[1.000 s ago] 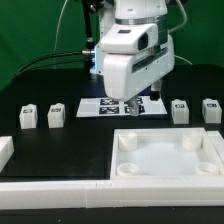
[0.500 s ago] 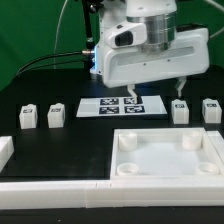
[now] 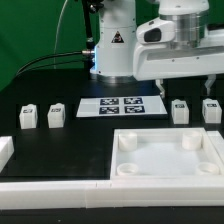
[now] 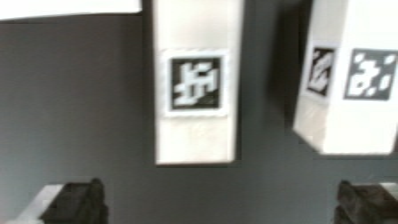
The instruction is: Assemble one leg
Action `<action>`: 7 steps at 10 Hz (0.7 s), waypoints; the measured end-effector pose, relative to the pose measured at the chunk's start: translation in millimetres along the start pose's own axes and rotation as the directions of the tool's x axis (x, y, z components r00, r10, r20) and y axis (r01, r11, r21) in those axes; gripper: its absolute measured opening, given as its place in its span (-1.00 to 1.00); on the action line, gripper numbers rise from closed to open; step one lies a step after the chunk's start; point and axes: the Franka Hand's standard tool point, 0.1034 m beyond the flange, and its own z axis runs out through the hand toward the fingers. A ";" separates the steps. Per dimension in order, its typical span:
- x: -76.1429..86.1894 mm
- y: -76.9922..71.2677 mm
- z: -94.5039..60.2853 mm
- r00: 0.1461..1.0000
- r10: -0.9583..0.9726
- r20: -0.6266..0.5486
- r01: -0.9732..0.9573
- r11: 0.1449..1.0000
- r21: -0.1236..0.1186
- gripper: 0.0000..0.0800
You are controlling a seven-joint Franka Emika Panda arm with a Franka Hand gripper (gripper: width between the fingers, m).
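Several small white legs with black-and-white markers stand on the black table. Two are at the exterior view's left (image 3: 28, 117) (image 3: 56, 114) and two at its right (image 3: 180, 111) (image 3: 211, 110). My gripper (image 3: 184, 88) hangs above the right pair, open and empty. In the wrist view one leg (image 4: 196, 85) lies between and ahead of the fingertips (image 4: 71, 200), and another leg (image 4: 356, 80) lies beside it. My gripper (image 4: 222, 203) touches neither leg. The large white tray (image 3: 170, 178) with round corner sockets lies at the front.
The marker board (image 3: 122, 106) lies flat at the table's middle, and its edge shows in the wrist view (image 4: 71, 5). A low white wall (image 3: 50, 190) runs along the front edge. A white block (image 3: 5, 150) stands at the left.
My gripper has moved to the exterior view's right, from over the marker board to above the right pair of legs. The legs have not moved.
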 end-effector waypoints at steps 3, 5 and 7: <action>1.8 -48.1 0.0 1.000 -0.012 -0.001 0.012 1.000 0.014 0.62; -0.1 -45.0 1.2 0.999 -0.024 0.026 0.024 1.000 0.005 0.62; -2.1 -38.8 -0.4 0.973 -0.035 0.229 0.040 0.999 -0.019 0.62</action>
